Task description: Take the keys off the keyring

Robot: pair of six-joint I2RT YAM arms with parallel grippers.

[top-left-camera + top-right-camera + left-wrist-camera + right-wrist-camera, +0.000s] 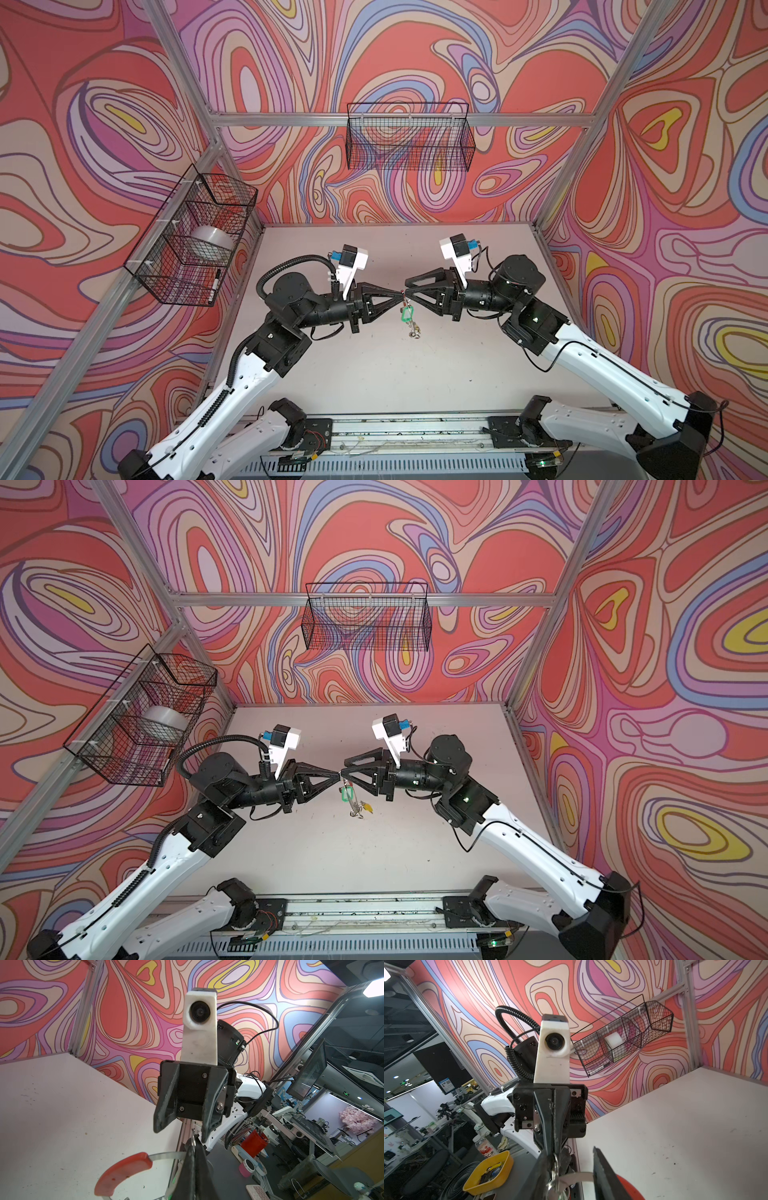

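My two grippers meet tip to tip above the middle of the table in both top views. The left gripper [401, 294] [194, 1147] is shut on a small silver split ring [555, 1167] of the keyring. The keyring's grey band [166, 1155] and red segment [124, 1172] hang below it. The right gripper [406, 289] [569, 1153] is open, and the grey band [577, 1177] runs across the gap between its fingers. The keys [414, 331] dangle underneath, with a green tag [406, 314] and a yellow tag [367, 808].
A wire basket [191, 237] on the left wall holds a roll of tape [210, 243] and a marker. Another wire basket [409, 137] hangs on the back wall. The arms' base rail [407, 428] runs along the front edge of the pale table [374, 374].
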